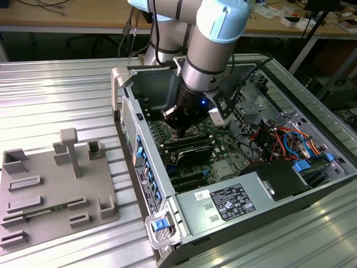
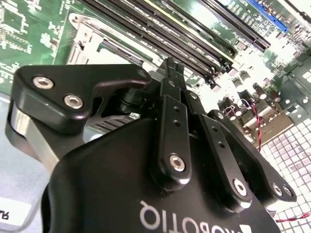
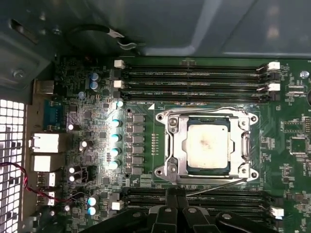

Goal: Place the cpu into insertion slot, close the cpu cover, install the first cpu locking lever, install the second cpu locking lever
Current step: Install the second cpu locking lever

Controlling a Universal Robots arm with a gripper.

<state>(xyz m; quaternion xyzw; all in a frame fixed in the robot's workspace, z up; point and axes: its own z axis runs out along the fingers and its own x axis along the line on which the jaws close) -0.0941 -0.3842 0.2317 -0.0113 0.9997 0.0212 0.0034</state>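
Silver-grey cpu (image 3: pixel 208 145) lies flat — cpu cover (image 3: pixel 177 145) closed.

ribbed metal table (image 1: pixel 67 89), computer case (image 1: pixel 223 206), grey fixture (image 1: pixel 50 190)

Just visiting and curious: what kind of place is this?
Probably a robotics lab or workshop: a robot arm reaches into an opened computer case on a ribbed metal table, with cluttered workbenches behind.

The flat square cpu (image 3: pixel 208 144) has a dull, pale silver-grey top with a faint brownish smudge. The square metal cpu cover (image 3: pixel 209 145) around it is bright silver. The circuit board (image 3: pixel 286 160) is green, crossed by long black memory slots (image 3: pixel 194 80). The hand (image 2: pixel 170 77) is glossy black with silver screws.
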